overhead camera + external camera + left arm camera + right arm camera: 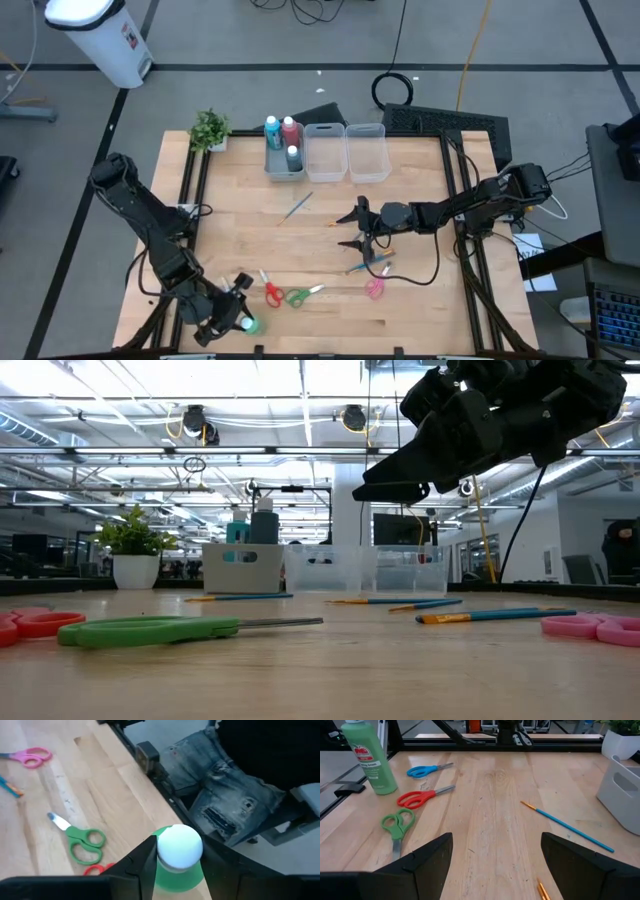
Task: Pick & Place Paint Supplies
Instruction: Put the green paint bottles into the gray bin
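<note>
Green paint bottle (pixel 176 865) stands at near-left table edge, left gripper (pixel 232 318) fingers part-closed round its neck under the white cap; firm hold or not, can't tell. Looks light, stiff, slick plastic; grip below cap. Label unreadable. Right gripper (pixel 358 228) wide open, empty, mid-table.

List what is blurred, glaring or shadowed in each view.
High view: evenly lit, soft shadows under the right arm. Low view: ceiling lights glare, green scissors in front are soft, right claw a dark silhouette. Left wrist view: green bottle cap blown out white and blurred between the left claw's fingers. Right wrist view: sharp table, own fingers blurred.
</note>
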Available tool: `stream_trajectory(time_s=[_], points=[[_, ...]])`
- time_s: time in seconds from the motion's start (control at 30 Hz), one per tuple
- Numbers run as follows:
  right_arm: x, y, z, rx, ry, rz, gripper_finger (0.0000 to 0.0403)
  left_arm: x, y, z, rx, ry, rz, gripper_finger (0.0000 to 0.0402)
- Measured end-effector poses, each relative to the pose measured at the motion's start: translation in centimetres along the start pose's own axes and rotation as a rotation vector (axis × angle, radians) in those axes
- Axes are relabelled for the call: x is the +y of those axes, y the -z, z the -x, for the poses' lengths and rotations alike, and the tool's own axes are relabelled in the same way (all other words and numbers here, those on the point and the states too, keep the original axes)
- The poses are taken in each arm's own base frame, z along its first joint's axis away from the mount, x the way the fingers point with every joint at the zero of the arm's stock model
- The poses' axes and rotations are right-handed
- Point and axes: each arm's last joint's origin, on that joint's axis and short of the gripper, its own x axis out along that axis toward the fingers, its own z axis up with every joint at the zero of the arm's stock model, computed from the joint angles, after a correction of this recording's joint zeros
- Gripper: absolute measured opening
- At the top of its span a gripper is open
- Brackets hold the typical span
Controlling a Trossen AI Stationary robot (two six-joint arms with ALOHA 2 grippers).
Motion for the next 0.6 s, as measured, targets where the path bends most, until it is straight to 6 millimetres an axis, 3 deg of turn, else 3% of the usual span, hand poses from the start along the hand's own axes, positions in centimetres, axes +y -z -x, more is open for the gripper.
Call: stream_trajectory(time_s=[0.13, 0.6], points=[[0.0, 0.0, 0.0, 0.0, 0.0, 0.0, 0.0293, 0.3, -0.3, 0.0, -0.028, -0.022, 0.017, 0.0122], [0.0, 0.0, 0.0, 0.0, 0.0, -0.026, 0.0293, 3.9, -1.6, 2.8, -0.162, -0.269, 0.234, 0.0122]])
